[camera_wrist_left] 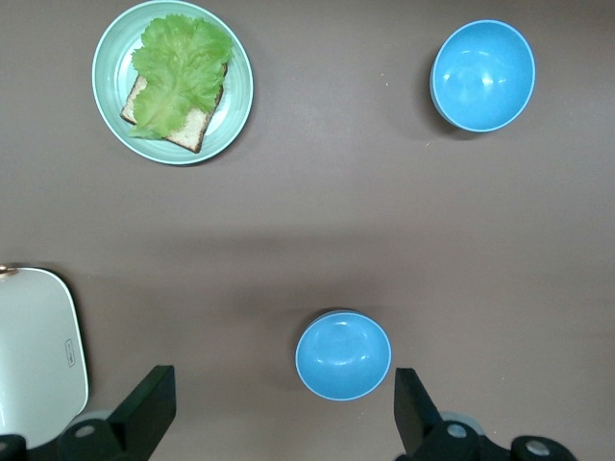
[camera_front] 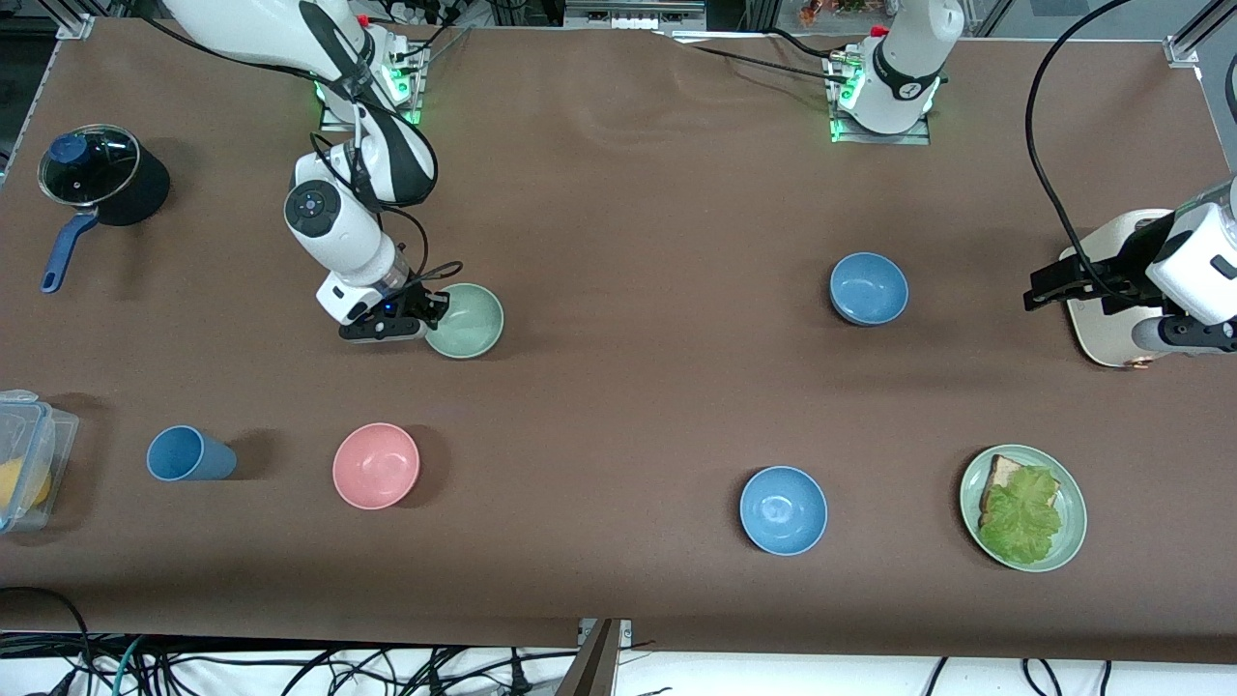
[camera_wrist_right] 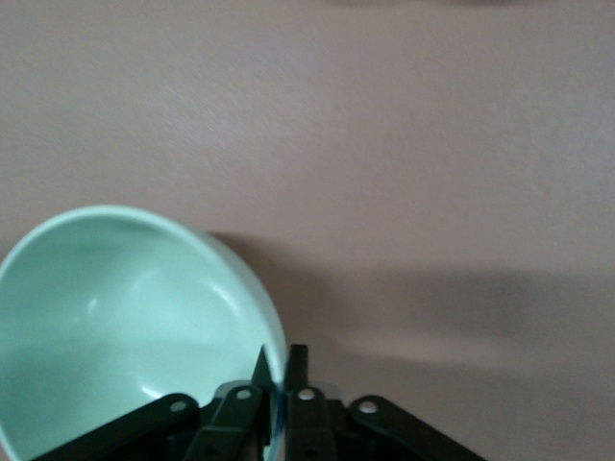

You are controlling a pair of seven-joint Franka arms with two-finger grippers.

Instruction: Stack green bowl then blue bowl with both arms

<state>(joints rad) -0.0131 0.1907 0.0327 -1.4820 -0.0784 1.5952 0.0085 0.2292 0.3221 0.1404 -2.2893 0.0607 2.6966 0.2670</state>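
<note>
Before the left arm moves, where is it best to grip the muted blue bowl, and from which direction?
Probably the thin rim of the blue bowl, coming straight down from above: it sits upright and open on the table, so one finger goes inside, one outside. The left gripper is open wide enough.

Even overhead light, soft shadows, one blurred wrist view

The pink bowl (camera_front: 376, 465) and blue cup (camera_front: 189, 454) cast short soft shadows; glare spots the brighter blue bowl (camera_wrist_left: 482, 75); the right wrist view is hazy, the green bowl (camera_wrist_right: 125, 327) shadowing the tablecloth (camera_wrist_right: 404, 144).
</note>
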